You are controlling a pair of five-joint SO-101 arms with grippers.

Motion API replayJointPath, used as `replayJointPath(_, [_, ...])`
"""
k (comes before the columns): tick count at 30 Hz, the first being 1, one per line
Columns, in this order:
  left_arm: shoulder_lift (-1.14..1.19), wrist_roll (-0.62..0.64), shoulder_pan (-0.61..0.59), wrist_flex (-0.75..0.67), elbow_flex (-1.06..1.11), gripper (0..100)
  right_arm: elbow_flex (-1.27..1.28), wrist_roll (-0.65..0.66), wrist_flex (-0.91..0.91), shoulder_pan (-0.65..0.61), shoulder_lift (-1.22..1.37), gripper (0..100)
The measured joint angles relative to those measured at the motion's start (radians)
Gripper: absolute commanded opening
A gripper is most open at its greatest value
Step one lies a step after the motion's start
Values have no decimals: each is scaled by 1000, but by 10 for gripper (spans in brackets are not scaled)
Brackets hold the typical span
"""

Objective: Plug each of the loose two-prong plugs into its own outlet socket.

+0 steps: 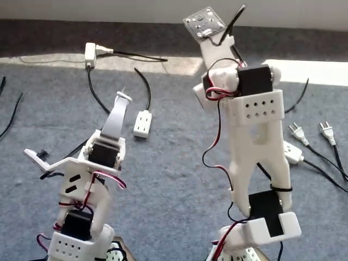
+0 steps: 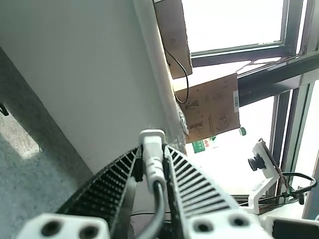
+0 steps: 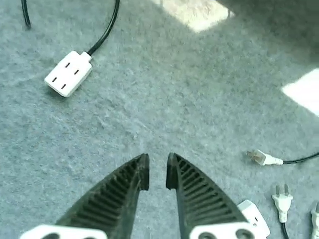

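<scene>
My left gripper [image 2: 152, 155] is shut on a white two-prong plug [image 2: 151, 139], whose grey cable runs back between the fingers. In the high view that gripper [image 1: 122, 103] is raised and tilted up over the carpet, the plug's prongs [image 1: 124, 90] sticking out of its tip. A white outlet block [image 1: 142, 123] on a black cord lies just beside it. My right gripper [image 3: 157, 174] hangs above bare carpet, slightly open with nothing between its fingers. The same outlet block [image 3: 68, 73] lies well away from it. Loose white plugs [image 3: 264, 158] [image 3: 282, 198] lie on the other side.
A second outlet block [image 1: 90, 54] at the far left has a plug and black cord in it. A third block [image 1: 293, 153] lies on the right near two loose plugs [image 1: 296, 130] [image 1: 326, 130]. Black cords trail across the grey carpet. The tall right arm [image 1: 255, 109] stands mid-scene.
</scene>
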Motion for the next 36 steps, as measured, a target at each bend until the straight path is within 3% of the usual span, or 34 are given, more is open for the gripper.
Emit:
replayJointPath(5, [157, -133, 0, 109, -149, 7, 216, 0, 0, 25, -84, 73])
replayJointPath(12, [640, -422, 0, 238, -525, 7, 535, -6, -20, 21, -143, 73])
replayJointPath(19, [1063, -789, 0, 520, -899, 7, 884, -11, -262, 23, -161, 73])
replayJointPath(28, [1398, -1475, 2, 928, -1240, 7, 1209, -256, -683, 21, -161, 73])
replayJointPath(33, [1522, -1818, 2, 1022, -1316, 7, 1349, -302, -873, -23, -161, 73])
replayJointPath(36, [1534, -1924, 2, 1056, -1323, 7, 1402, -305, -957, -29, -172, 73])
